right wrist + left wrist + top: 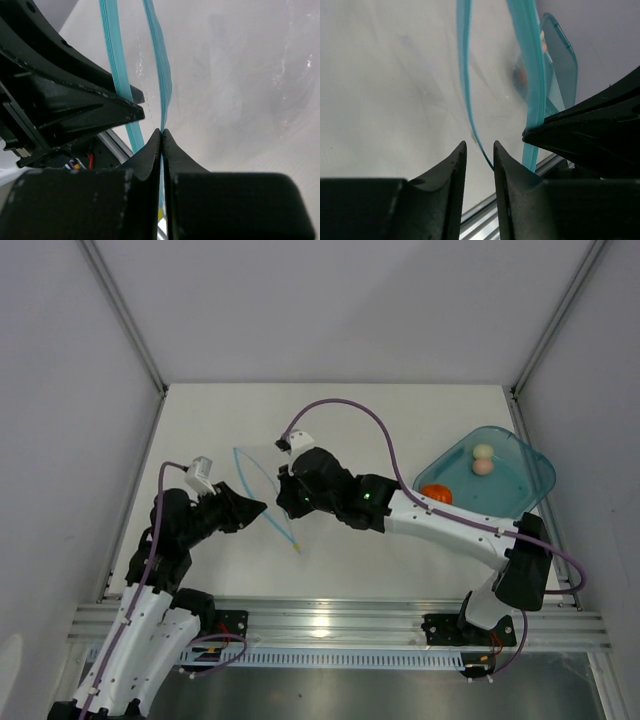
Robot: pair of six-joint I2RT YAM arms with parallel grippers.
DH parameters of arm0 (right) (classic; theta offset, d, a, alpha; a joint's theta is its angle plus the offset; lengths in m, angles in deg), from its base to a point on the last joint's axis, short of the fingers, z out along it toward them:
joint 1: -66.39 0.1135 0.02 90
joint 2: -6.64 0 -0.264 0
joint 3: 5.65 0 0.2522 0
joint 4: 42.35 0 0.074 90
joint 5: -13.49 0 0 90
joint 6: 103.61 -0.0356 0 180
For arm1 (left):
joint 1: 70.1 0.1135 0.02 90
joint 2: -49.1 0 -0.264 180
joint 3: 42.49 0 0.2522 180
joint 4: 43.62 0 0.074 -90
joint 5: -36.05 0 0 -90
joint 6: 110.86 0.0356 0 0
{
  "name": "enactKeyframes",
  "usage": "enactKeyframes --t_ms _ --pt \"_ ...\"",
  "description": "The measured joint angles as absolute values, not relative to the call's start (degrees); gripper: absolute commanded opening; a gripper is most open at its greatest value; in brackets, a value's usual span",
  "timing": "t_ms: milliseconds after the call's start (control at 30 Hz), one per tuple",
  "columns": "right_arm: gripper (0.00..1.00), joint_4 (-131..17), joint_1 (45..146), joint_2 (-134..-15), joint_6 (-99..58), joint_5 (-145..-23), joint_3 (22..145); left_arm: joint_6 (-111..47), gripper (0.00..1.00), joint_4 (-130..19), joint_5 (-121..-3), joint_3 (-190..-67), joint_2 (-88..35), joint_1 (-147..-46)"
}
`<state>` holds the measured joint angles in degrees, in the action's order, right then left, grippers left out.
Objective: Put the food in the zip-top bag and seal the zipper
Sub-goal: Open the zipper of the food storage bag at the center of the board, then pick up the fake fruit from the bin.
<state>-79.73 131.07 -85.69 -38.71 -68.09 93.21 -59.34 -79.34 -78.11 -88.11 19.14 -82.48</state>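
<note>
The clear zip-top bag stands between my two grippers, its mouth open with the two teal zipper lips apart. My right gripper is shut on one lip. My left gripper is open, and the other thin lip runs down against its right finger without being pinched. The zipper's yellowish end points toward the table's near edge. The orange-red lump and the cream-pink ball lie on the teal plate at the right, outside the bag.
The teal plate sits near the right wall, and my right forearm passes along its near edge. A metal rail runs along the table's near edge. White walls close in the left, right and back sides.
</note>
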Motion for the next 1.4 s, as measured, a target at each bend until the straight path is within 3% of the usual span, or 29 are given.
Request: enactKeyframes --t_ms 133,333,500,800,833,867,900,933,1033,1233,1400 --pt "0.00 -76.9 128.8 -82.5 -40.2 -71.3 89.3 -55.8 0.01 -81.3 -77.7 -93.6 16.5 -82.5" --pt "0.00 -73.0 123.9 -77.6 -43.0 -74.4 84.4 -50.2 0.01 -84.9 -78.6 -104.9 13.3 -82.5" --pt "0.00 -67.1 119.0 -71.6 -47.6 -78.5 74.7 -48.7 0.01 -85.7 -86.7 -111.8 11.0 -82.5" --pt "0.00 -64.9 115.3 -70.1 -52.0 -81.1 66.3 -48.9 0.01 -83.0 -92.3 -107.1 1.4 -89.1" --pt "0.03 -65.4 115.3 -70.1 -52.0 -81.1 66.1 -49.0 0.00 -82.5 -92.3 -105.8 -0.1 -90.2" --pt "0.11 -65.8 115.3 -70.1 -52.0 -81.1 66.0 -49.2 0.01 -82.0 -92.1 -104.5 -1.5 -91.3" --pt "0.22 -66.1 115.2 -70.0 -52.1 -81.1 65.9 -49.4 0.01 -81.5 -92.0 -103.3 -2.5 -92.3" --pt "0.43 -66.5 115.2 -69.8 -52.0 -80.9 65.6 -49.5 0.01 -81.3 -91.9 -102.3 -3.1 -93.0" --pt "0.69 -69.8 114.9 -67.7 -51.1 -79.8 64.8 -50.5 0.01 -79.6 -91.7 -100.1 -4.0 -94.4" --pt "0.89 -78.1 111.2 -56.3 -49.8 -74.4 64.7 -50.9 0.01 -76.2 -91.3 -99.9 -4.0 -94.6" --pt "0.99 -84.4 105.0 -46.7 -51.0 -68.4 64.7 -50.8 0.01 -75.7 -90.6 -100.4 -4.1 -94.6"
